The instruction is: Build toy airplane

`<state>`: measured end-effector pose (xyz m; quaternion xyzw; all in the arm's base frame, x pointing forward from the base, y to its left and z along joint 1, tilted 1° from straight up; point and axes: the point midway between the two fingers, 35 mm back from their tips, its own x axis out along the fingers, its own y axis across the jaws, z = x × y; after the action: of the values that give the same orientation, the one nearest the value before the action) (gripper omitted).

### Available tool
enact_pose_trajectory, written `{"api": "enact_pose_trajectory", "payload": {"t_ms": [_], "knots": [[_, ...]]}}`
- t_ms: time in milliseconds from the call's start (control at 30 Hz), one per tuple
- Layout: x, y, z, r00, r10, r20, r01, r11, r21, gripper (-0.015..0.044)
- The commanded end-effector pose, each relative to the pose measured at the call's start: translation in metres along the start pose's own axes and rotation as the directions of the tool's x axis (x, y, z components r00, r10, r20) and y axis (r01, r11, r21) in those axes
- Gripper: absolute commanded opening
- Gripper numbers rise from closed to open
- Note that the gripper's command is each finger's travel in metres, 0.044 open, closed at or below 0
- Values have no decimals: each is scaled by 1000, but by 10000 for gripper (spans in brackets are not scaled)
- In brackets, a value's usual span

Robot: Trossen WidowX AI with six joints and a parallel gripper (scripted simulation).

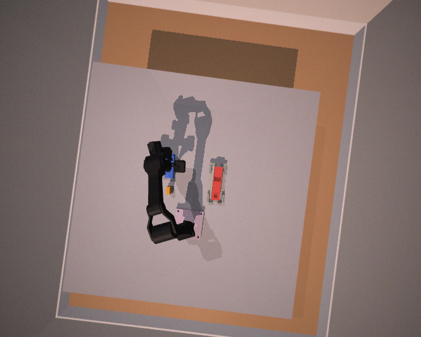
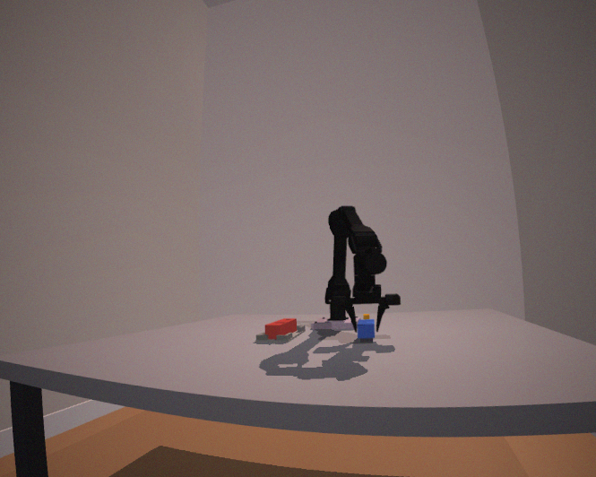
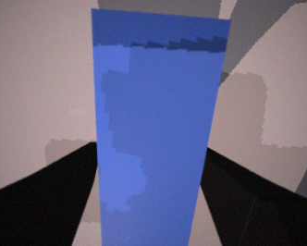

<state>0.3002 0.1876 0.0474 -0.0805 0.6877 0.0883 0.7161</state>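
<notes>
Apparently the blue wing (image 1: 169,171) (image 2: 366,328) (image 3: 152,116) is light, stiff and smooth; pinch it mid-length, at three and nine o'clock, where the gripper (image 1: 173,165) (image 2: 366,330) (image 3: 148,151) stands partly open, unclosed.

Within the pincer (image 1: 169,166) (image 2: 366,329) (image 3: 152,153), little spare room around the blue wing (image 1: 169,173) (image 2: 366,328) (image 3: 156,106), with only slim clearance at either finger. Just behind, toward the arm's base, an orange tail fin (image 1: 168,190) (image 2: 366,316) in the way of a low sweep, with a short gap before it. To the right, a broad lane, then the raised red fuselage (image 1: 216,188) (image 2: 280,326) in its grey cradle (image 1: 210,171) (image 2: 261,337). Behind and right, beyond the fin, the pink base plate (image 1: 202,226) (image 2: 321,325) as another low obstacle.
</notes>
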Motion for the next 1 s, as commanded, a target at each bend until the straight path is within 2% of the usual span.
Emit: {"api": "enact_pose_trajectory", "payload": {"t_ms": [0, 200, 400, 967], "knots": [[0, 0, 0, 1000, 0, 1, 0, 1000, 3, 197], [0, 0, 0, 1000, 0, 1, 0, 1000, 3, 157], [-5, 1, 1, 1000, -2, -3, 2, 1000, -2, 0], [-55, 3, 6, 1000, -3, -4, 3, 1000, -5, 0]]}}
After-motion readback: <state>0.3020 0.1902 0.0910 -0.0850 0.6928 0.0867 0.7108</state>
